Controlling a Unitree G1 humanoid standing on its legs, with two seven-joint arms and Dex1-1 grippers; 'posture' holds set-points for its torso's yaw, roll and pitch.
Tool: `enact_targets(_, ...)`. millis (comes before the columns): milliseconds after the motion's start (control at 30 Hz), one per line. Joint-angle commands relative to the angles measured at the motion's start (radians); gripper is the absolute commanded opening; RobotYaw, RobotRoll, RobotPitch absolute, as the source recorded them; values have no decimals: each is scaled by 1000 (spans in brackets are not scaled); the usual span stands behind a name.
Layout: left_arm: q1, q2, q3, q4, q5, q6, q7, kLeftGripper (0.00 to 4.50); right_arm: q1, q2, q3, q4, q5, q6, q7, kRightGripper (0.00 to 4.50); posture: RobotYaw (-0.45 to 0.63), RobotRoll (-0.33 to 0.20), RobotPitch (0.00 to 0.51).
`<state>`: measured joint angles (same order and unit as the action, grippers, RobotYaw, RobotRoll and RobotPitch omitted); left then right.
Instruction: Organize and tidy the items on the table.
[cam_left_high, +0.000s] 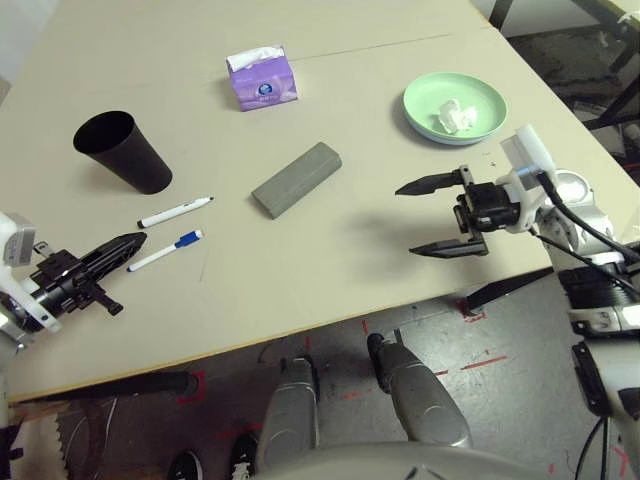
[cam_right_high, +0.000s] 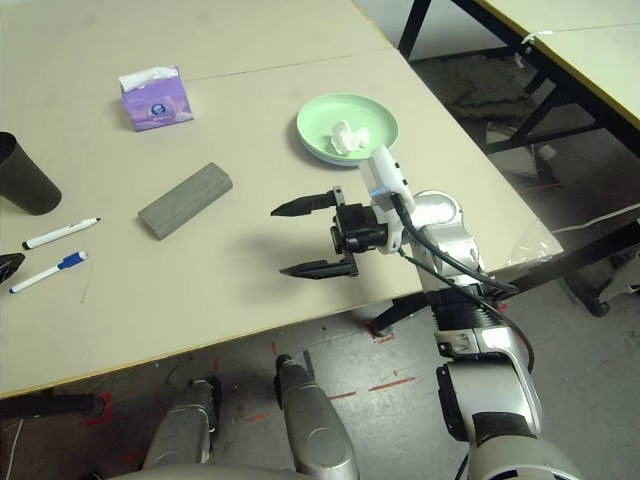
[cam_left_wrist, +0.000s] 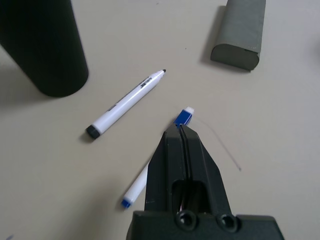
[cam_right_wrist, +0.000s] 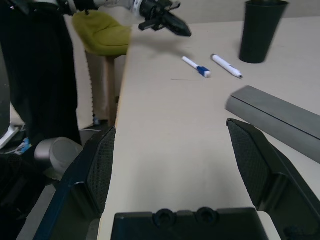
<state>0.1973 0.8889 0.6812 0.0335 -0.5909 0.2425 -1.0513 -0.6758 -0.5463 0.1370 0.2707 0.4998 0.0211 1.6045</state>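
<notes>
Near the left front of the table (cam_left_high: 330, 270) lie two white markers, one black-capped (cam_left_high: 175, 212) and one blue-capped (cam_left_high: 165, 251). My left gripper (cam_left_high: 130, 245) is shut and empty, its tip (cam_left_wrist: 181, 129) just above the blue-capped marker (cam_left_wrist: 137, 187). Behind them is a black cup (cam_left_high: 122, 150). A grey glasses case (cam_left_high: 296, 178) lies mid-table. A green plate (cam_left_high: 485, 100) at the right holds a crumpled white tissue (cam_left_high: 452, 115). My right gripper (cam_left_high: 408, 219) hovers open and empty in front of the plate, right of the case (cam_right_wrist: 280, 117).
A purple tissue box (cam_left_high: 262, 78) stands at the back centre. The table's front edge runs just below both grippers, with floor and red tape marks beyond. A yellow-green cushion (cam_right_wrist: 100, 32) sits off the table's front edge, near its left end. Other tables stand to the right (cam_right_high: 560, 40).
</notes>
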Motion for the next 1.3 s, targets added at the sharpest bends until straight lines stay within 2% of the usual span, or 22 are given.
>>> enact_targets(33,17,63,2,-32,29,11,-39,633,-10,9,9,19,6,-21,10,4500,-65,0,261)
enact_targets(100,7,120,-6,-34,39,31,-65,1283,-13,12,8,22,5,-23,10,4500,-65,0,261)
enact_targets(233,-97,313,-53,2,32,116,-159,2678,-12,27,-2,18,-5,-20,9,4500,-69,0,264)
enact_targets(400,-286,526,-236,62,41,190,-290,4379,-13,46,-12,0,-8,-10,-12,4500,-84,0,273)
enact_targets(600,-550,632,-529,103,135,223,-419,4475,0,55,-23,-59,0,13,-58,4500,-118,0,283)
enact_targets(733,-656,659,-660,147,238,205,-513,4475,13,54,-31,-99,4,32,-92,4500,-135,0,284)
enact_targets(833,-720,652,-729,194,320,170,-555,4475,17,53,-35,-114,4,40,-107,4500,-138,0,283)
enact_targets(900,-735,648,-770,227,358,126,-563,4475,12,55,-39,-116,4,44,-115,4500,-141,0,283)
enact_targets(1100,-718,641,-837,286,378,39,-563,4475,-1,58,-41,-119,3,52,-126,4500,-141,0,283)
enact_targets(1300,-685,591,-826,289,406,-15,-560,4475,-12,61,-42,-121,6,59,-132,4500,-138,0,280)
